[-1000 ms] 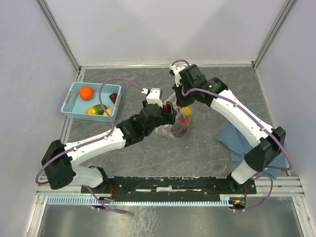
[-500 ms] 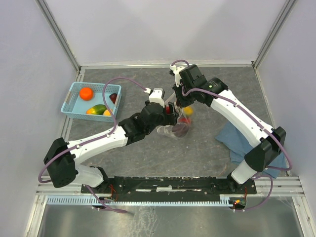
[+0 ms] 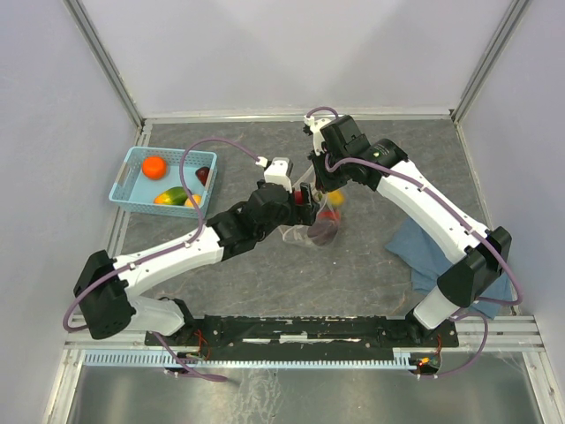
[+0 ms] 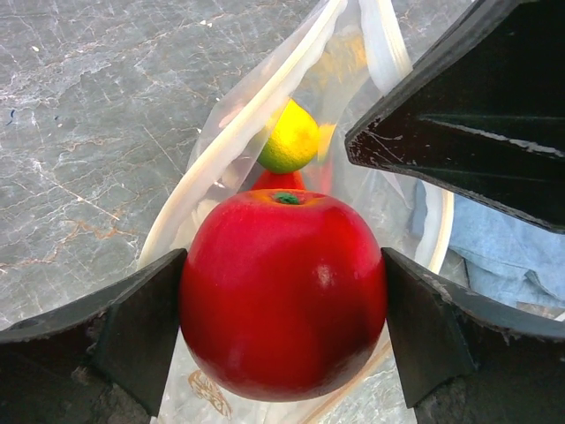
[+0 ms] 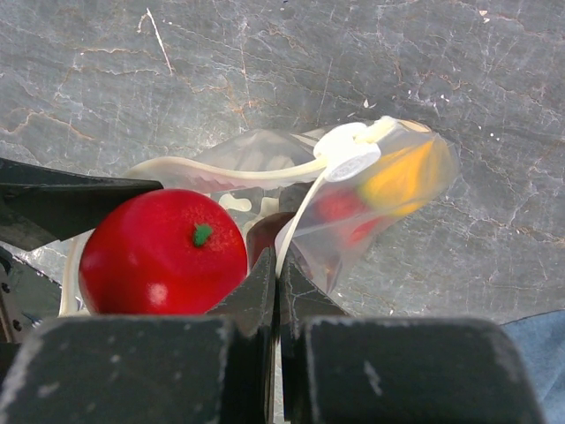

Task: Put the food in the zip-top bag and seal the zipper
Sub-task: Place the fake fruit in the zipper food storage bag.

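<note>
Right now my left pincer (image 4: 282, 329) stands wide, pads (image 4: 141, 327) against both sides of a glossy red apple (image 4: 281, 283), poised over the mouth of the zip-top bag (image 5: 393, 221) at mid-table. My right pincer (image 5: 276, 281), fully closed, pinches the zipper (image 5: 229, 173) edge, holding that mouth up. Hard and likely slippery, the apple wants gripping across its widest part; the floppy bag by its stiffer strip. Since a second ago my left pincer has shifted slightly; the bag stays put.

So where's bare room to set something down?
Bare tabletop: along the back wall, and in front between the zip-top bag and arm bases. Crowded: the centre, where left gripper, holding a red apple, and right gripper meet at the bag; basket left, blue cloth right.
</note>
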Controlling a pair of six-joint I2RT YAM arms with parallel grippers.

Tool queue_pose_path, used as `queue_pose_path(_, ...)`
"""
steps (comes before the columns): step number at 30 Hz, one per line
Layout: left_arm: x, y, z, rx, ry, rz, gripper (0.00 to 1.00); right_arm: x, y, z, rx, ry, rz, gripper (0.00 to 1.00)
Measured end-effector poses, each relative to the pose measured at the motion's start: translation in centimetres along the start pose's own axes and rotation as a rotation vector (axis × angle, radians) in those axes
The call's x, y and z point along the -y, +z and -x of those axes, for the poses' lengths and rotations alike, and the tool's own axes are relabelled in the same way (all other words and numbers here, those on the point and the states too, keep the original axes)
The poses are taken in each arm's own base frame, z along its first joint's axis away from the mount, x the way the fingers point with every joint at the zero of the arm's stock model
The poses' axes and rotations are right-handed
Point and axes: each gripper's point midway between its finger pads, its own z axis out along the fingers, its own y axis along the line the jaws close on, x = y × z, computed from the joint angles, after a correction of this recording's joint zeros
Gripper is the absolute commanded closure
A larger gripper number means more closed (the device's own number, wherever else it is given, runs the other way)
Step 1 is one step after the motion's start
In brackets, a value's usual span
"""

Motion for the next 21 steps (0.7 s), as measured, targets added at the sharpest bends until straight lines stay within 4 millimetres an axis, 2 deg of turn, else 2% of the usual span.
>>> queue_pose_path(15, 0.6, -1.0, 0.6, -0.009, -0.002, -0.025, 0.02, 0.0, 0.0, 0.0, 0.0, 0.0, 0.0, 0.99)
queue_pose_path(21, 0.0, -3.2, 1.3, -0.019, -0.009, -0.018, 0.05, 0.0, 0.0, 0.0, 0.0, 0.0, -0.001, 0.99)
